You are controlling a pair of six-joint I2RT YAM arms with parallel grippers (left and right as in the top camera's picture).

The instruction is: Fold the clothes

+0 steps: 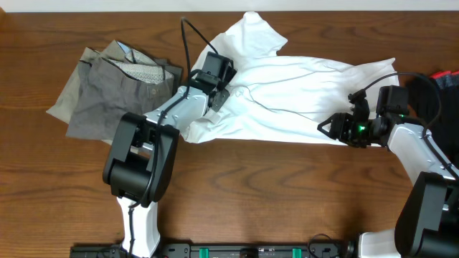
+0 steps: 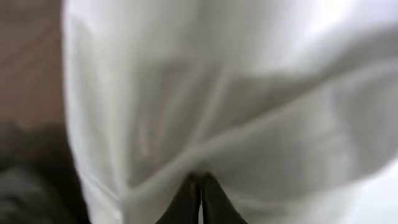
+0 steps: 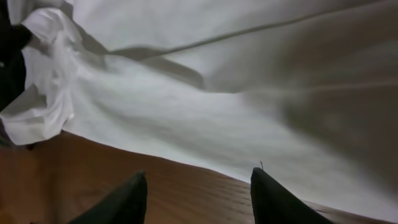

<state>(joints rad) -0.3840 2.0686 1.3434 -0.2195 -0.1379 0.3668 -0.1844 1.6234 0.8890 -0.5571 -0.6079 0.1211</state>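
Nearest the viewer, two robot arms reached across a wooden table. The left gripper was closed, apparently pinching a fold of the one white T-shirt, which lay crumpled and unfolded across the table's middle. The right gripper stood open and empty just beside the shirt's near hem. Farther left, one pair of grey trousers lay loosely bunched. One dark garment showed at the right edge. Folding seemed barely begun.

Large white T-shirt spread crumpled and sideways across the table, one sleeve turned toward the far edge, grey-khaki trousers laid loosely folded just left, patterned lining exposed
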